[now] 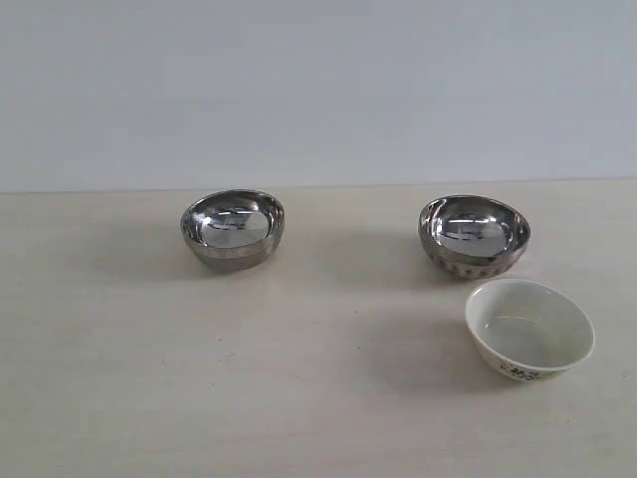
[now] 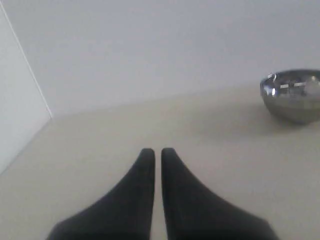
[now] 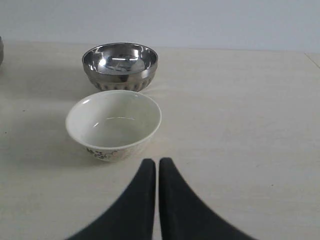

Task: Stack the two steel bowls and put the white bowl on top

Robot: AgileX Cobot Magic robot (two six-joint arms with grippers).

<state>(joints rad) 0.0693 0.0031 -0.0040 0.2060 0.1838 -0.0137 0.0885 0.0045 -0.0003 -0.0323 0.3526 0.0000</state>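
Nothing stacked yet. All three bowls sit upright, mouths up, on the pale table [image 1: 299, 418].

Smooth-sided steel bowl [image 1: 233, 229]: left side of the exterior view, standing alone. Dimpled steel bowl [image 1: 474, 235]: well apart from it, on the right. White bowl [image 1: 529, 330]: just in front of the dimpled one and a little to its right, floral mark facing the camera. The two are very close; I cannot tell whether they touch.

Left gripper [image 2: 156, 152]: fingers drawn together with only a slit between the tips, holding nothing. It hangs over bare table, and the smooth bowl shows only at the edge of its camera.

Right gripper [image 3: 152, 162]: the same, tips together and empty. It points to the right of the white bowl, with the dimpled bowl directly beyond.

Neither arm shows in the exterior view, so I judge both are pulled back in a ready pose.

My read is that the task is at its very start. One steel bowl has to travel to the other first, and the white one goes last. The white bowl stands between my right gripper and the dimpled bowl, so that reach means going over it. The fingers must open before any rim pinch. Mirror-smooth walls look slippery, so I'd take the rim rather than the sides.
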